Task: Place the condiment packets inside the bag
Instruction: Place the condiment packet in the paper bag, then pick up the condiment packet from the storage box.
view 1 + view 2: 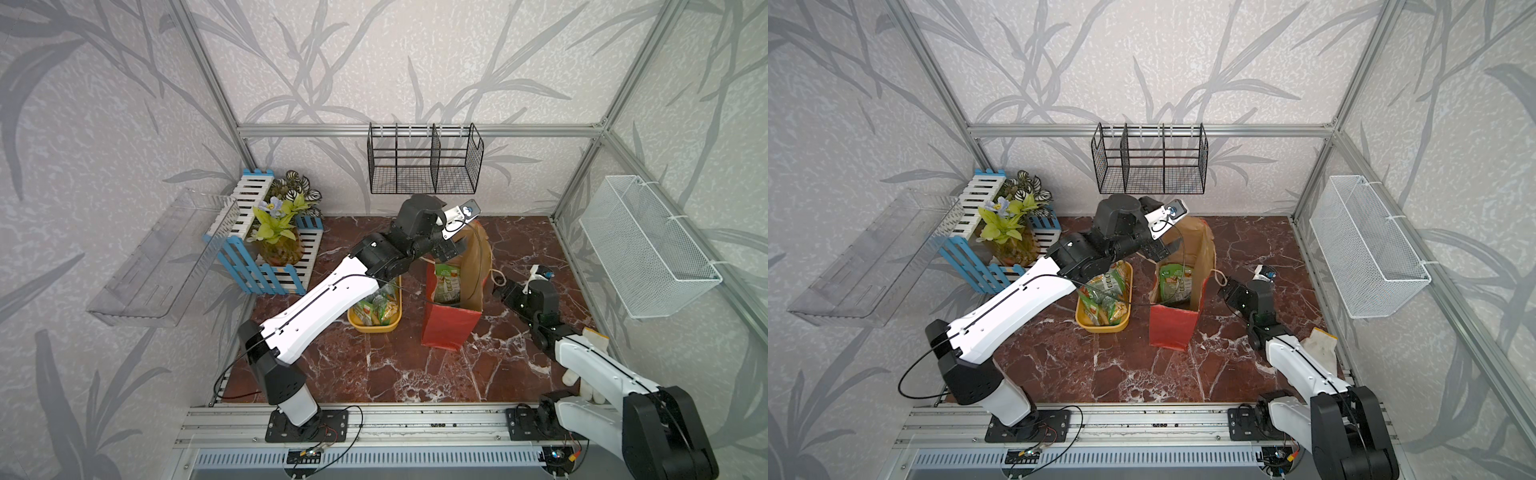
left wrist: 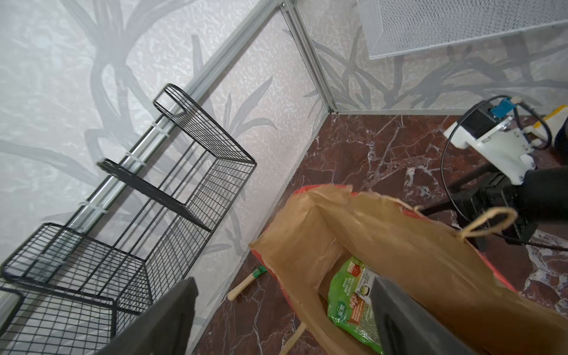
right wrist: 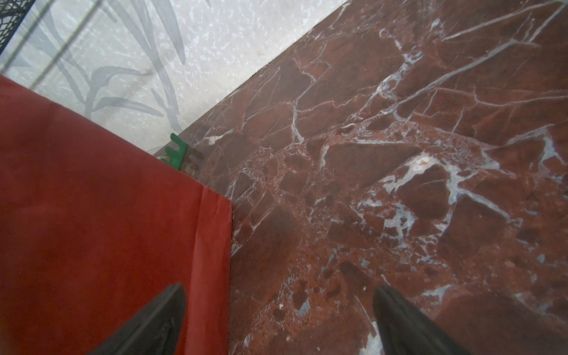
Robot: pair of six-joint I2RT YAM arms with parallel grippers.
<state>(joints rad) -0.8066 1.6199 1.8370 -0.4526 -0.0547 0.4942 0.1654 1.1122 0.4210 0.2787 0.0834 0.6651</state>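
Observation:
The red bag [image 1: 451, 328] [image 1: 1173, 328] stands upright mid-table, its brown inside [image 2: 399, 233] showing. One green and orange condiment packet [image 1: 446, 284] [image 1: 1175, 282] [image 2: 350, 304] lies inside it. More condiment packets [image 1: 376, 305] [image 1: 1104, 291] sit in the yellow tray [image 1: 374, 328] left of the bag. My left gripper [image 2: 282, 279] hovers at the far left rim of the bag's mouth [image 1: 446, 249]. It is open, with nothing between its fingers. My right gripper [image 3: 279, 289] is open and empty, low beside the bag's right wall [image 3: 92, 199], near the table.
A black wire basket [image 1: 424, 166] hangs on the back wall and a white mesh basket [image 1: 648, 245] on the right wall. A blue and white crate with a plant [image 1: 270, 245] stands back left. A small green rake with a wooden handle [image 2: 246, 284] lies behind the bag. A glove [image 1: 1318, 345] lies at the right edge.

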